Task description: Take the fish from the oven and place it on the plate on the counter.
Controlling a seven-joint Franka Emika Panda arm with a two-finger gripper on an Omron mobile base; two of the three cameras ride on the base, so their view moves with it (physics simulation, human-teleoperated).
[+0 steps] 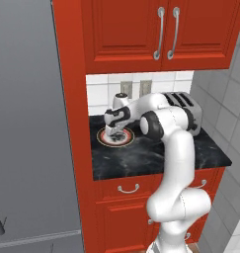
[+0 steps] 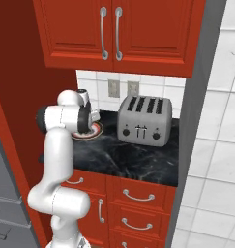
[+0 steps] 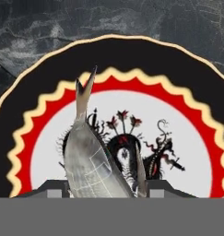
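The fish [image 3: 92, 161] sits between the fingers of the hand [image 3: 103, 191], which are clamped on its body, with its tail sticking out to the side of the fingers (so its long axis runs across the hand's own pointing direction, not along it). Directly beyond the fish, in line with the hand, lies the plate [image 3: 187, 152], its white centre and red band spread out right under the fish. From the base cameras the hand [image 1: 111, 131] hangs just above the plate [image 1: 125, 140], pointing down at it, on the black bench [image 1: 156, 158]. A toaster [image 2: 144, 118] stands well off to one side on the same bench. My judgement: only the release is left, and since the fish lies roughly flat over the plate it will likely settle flat inside the plate's rim.
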